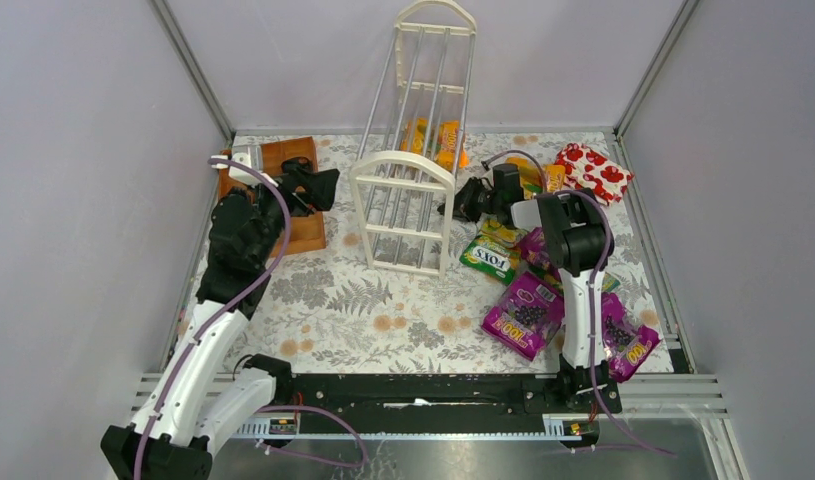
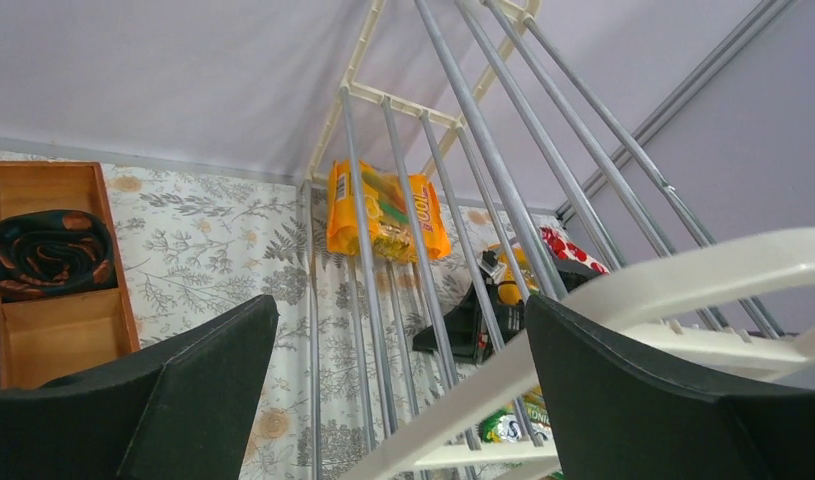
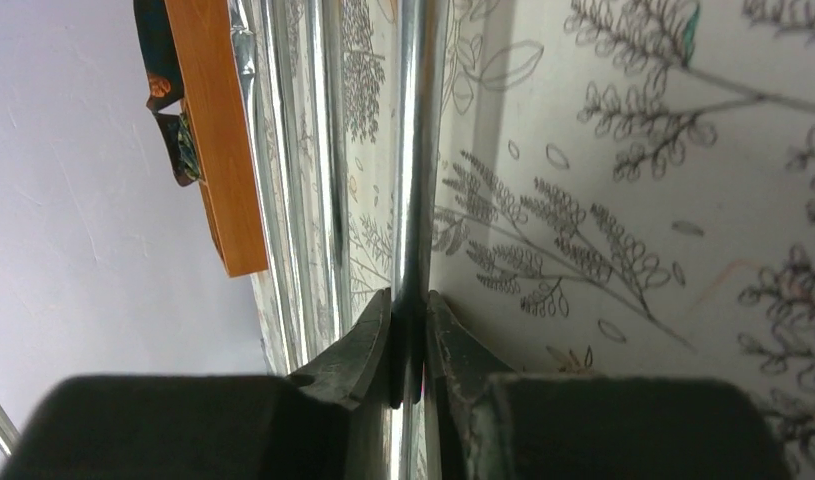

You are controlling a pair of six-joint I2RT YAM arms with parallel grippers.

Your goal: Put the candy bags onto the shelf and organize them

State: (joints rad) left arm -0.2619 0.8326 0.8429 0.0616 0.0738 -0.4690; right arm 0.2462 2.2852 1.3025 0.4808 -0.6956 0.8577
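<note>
Clamping the right claw (image 3: 410, 300) shut on one silver rod (image 3: 415, 150) of the shelf (image 1: 403, 165), with both fingers tight against the metal. Reaching in from the shelf's right side, close to its near arched end.

Holding the left claw (image 2: 401, 310) wide apart and gripping nothing, just beside the shelf's left side. Facing the near arched frame and the rods.

Standing the shelf's near arched end on the flowered cloth (image 1: 383, 320) around the middle of the table, with the rods running away toward the back wall. Carrying orange candy bags (image 1: 435, 140) on the rods toward the far end.

Showing more candy bags lying loose on the cloth to the right of the shelf. Showing a green bag (image 1: 488, 260) near the shelf's foot, one purple bag (image 1: 523, 312) closer to the arm bases, and another purple bag (image 1: 628, 340) beyond the right arm. Showing a yellow bag (image 1: 538, 178) partly hidden behind that arm.

Showing a red packet (image 1: 595, 170) in the far right corner and a wooden tray (image 1: 308, 232) on the left, partly covered by the left arm. Showing a dark rolled thing (image 2: 53, 250) sitting in one tray compartment.
</note>
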